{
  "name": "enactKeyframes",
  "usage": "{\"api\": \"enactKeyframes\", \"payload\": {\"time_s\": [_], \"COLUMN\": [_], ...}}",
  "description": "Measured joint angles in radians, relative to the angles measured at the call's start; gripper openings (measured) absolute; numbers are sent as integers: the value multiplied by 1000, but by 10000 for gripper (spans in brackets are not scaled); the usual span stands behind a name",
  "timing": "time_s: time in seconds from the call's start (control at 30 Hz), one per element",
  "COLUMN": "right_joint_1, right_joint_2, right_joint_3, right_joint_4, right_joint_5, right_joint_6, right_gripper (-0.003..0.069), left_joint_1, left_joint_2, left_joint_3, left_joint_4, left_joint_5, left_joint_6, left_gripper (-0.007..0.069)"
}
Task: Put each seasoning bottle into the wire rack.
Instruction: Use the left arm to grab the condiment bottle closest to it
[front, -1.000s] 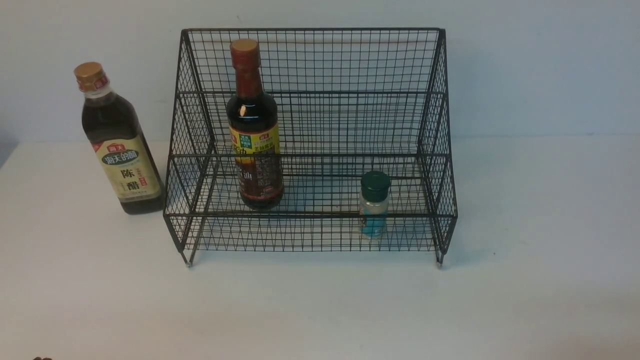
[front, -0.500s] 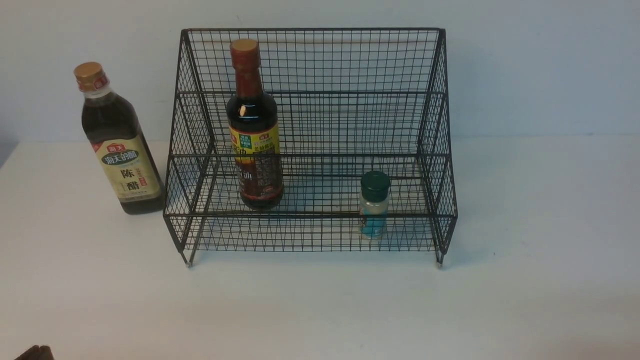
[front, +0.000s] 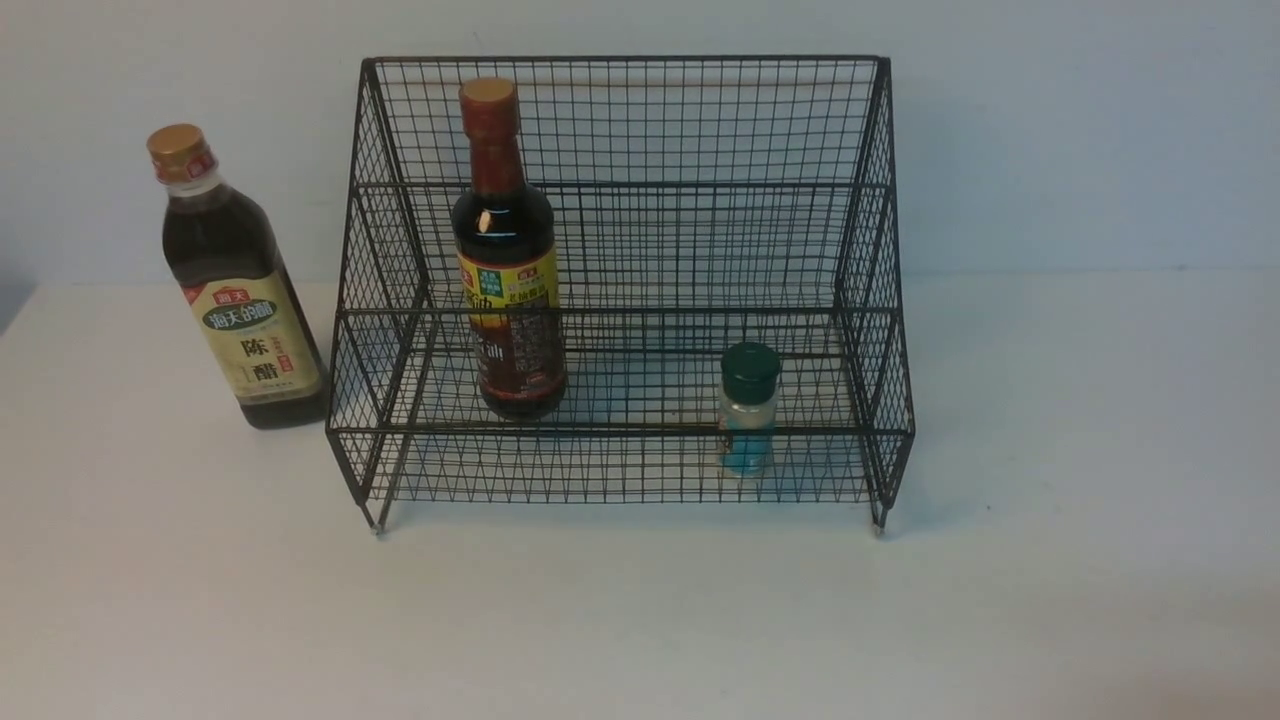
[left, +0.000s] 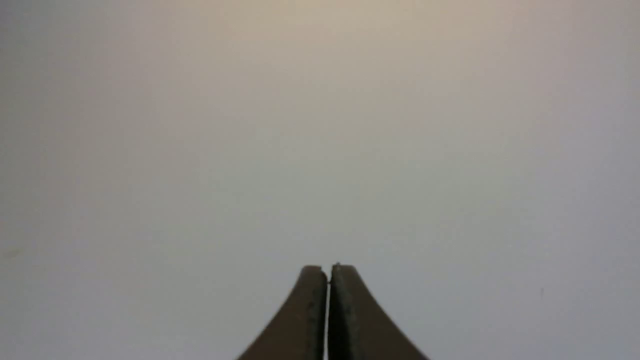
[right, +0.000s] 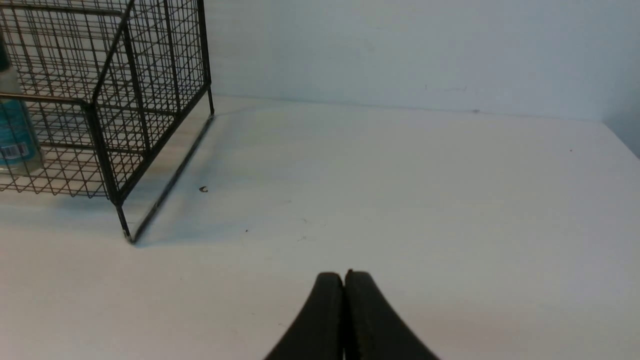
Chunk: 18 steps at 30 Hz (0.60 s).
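Front view shows the red-necked bottle upright inside the wire rack, toward its left side; the cream-labelled bottle stands outside on the tabletop, just beside the rack's left side; a small green-capped jar sits in the rack's front part, toward the right; in the wrist views, the left jaws are closed together with nothing between them, and the right jaws are likewise closed and empty.

From between the arms, we look forward and down across the tabletop at the whole wire rack. Our right wrist view, lower and closer, shares the rack's right end. Our left wrist view faces a blurred pale surface.
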<state>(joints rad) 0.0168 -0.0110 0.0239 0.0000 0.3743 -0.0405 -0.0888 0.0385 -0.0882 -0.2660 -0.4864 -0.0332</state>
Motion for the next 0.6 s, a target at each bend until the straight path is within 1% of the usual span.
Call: {"api": "enactKeyframes", "payload": {"time_s": [0.03, 0.13, 0.17, 0.23, 0.3, 0.37, 0.43, 0.47, 0.5, 0.6], "right_joint_1": [0, 0, 0, 0, 0, 0, 0, 0, 0, 0], "right_joint_2": [0, 0, 0, 0, 0, 0, 0, 0, 0, 0], "right_joint_3": [0, 0, 0, 0, 0, 0, 0, 0, 0, 0], "right_joint_4": [0, 0, 0, 0, 0, 0, 0, 0, 0, 0], "right_joint_5": [0, 0, 0, 0, 0, 0, 0, 0, 0, 0], "right_joint_6": [0, 0, 0, 0, 0, 0, 0, 0, 0, 0], "right_gripper": [-11, -11, -11, -11, -11, -11, -11, -11, -11, -11], "left_joint_1": [0, 0, 0, 0, 0, 0, 0, 0, 0, 0], "left_joint_2": [24, 181, 192, 332, 466, 537, 699, 709, 748, 902], "left_joint_3": [-43, -190, -190, -276, -333, -363, -421, -428, -442, -471], "left_joint_4": [0, 6, 6, 35, 79, 110, 173, 182, 191, 202], "left_joint_5": [18, 145, 151, 200, 216, 219, 224, 223, 222, 176], "left_joint_6": [1, 6, 6, 6, 16, 27, 47, 48, 50, 51], "left_gripper": [-5, -5, -5, -5, -5, -3, 14, 19, 30, 101]}}
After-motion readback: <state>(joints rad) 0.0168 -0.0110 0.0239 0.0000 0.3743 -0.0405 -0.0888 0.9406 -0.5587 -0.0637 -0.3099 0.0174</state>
